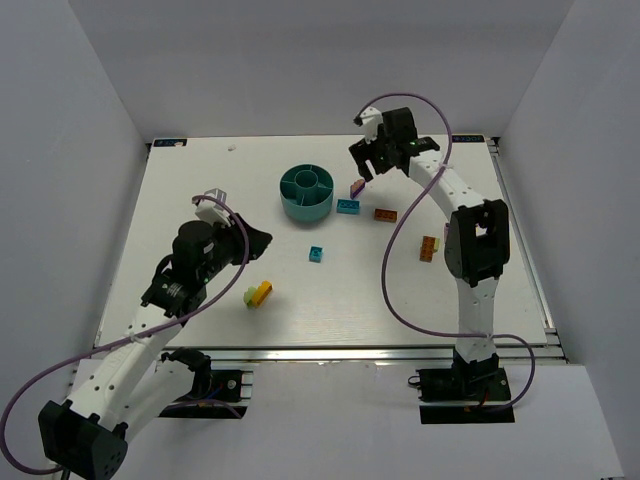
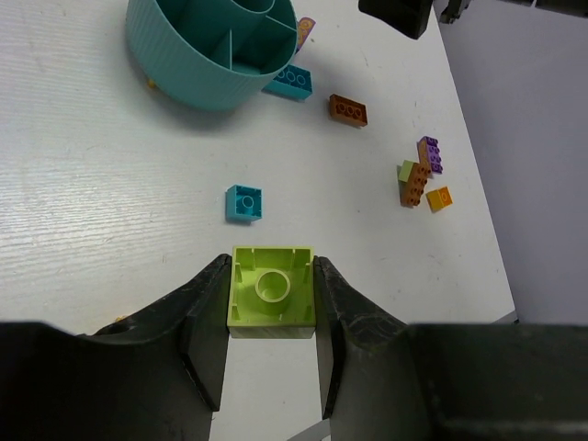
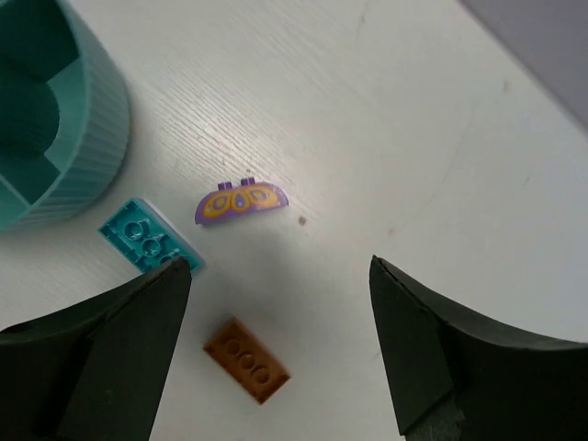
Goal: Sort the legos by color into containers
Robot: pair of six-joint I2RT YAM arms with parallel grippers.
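Note:
A lime green lego (image 2: 272, 290) sits between my left gripper's (image 2: 271, 268) fingers, underside toward the camera; the gripper is shut on it above the table, left of centre (image 1: 258, 240). Ahead lie a small teal square lego (image 2: 243, 202) and the teal divided bowl (image 2: 184, 69) holding the containers. My right gripper (image 3: 278, 271) hangs open with nothing between its fingers, right of the bowl (image 1: 290, 205), over a purple half-round piece (image 3: 241, 200), a teal lego (image 3: 147, 241) and an orange lego (image 3: 246, 359).
A yellow lego (image 1: 263, 290) and a lime one (image 1: 249, 297) lie together at the front, near my left arm. A cluster of orange, purple and lime legos (image 2: 418, 175) lies at the right, beside my right arm's upright link (image 1: 478, 250). White walls enclose the table.

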